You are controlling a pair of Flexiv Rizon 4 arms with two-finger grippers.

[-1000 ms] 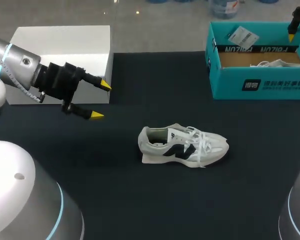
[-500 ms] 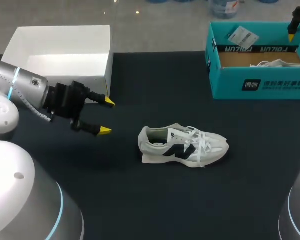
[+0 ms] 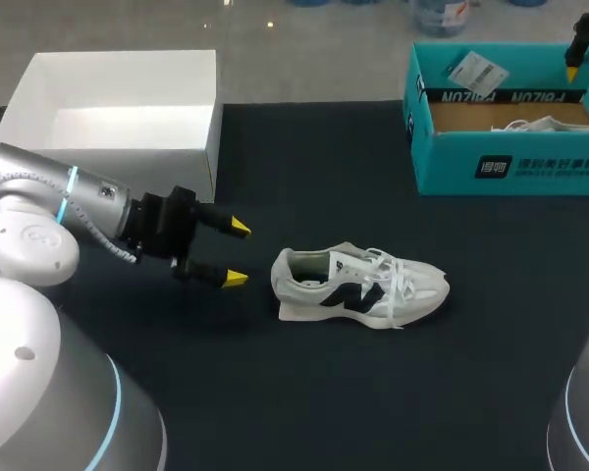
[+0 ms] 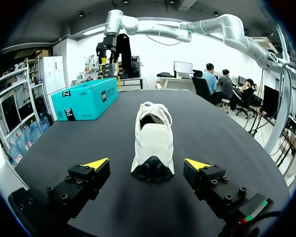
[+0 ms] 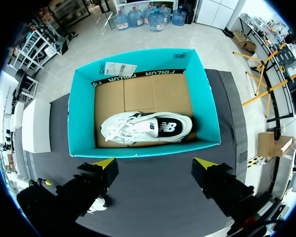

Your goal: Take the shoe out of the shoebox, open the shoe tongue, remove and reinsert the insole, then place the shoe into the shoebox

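Looking at the left hand (image 3: pixel 236 253), how wide does it stand?

— Wide open, with nothing in it. Both yellow fingers point along the worktop (image 3: pixel 304 392) at the shoe (image 3: pixel 361 286).

And the shoe itself?

— It sits upright on its sole near the middle of the dark worktop, white with a dark mark on its side, laces loose. Its heel faces the left hand and its toe points away. In the left wrist view the heel lies straight ahead, in line with the gap between the fingers (close, but the head view shows a strip of bare worktop between tips and heel).

So no contact?

— None that I can see.

What of the right hand (image 5: pixel 155 162)?

— Also open and holding nothing. It hangs above the teal shoebox (image 3: pixel 510 162) at the far right corner, well apart from the shoe on the worktop. A second white shoe (image 5: pixel 145 127) lies on its side inside that shoebox, on brown cardboard.

Anything else?

— A white box (image 3: pixel 212 128), open on top, at the far left behind the left arm.
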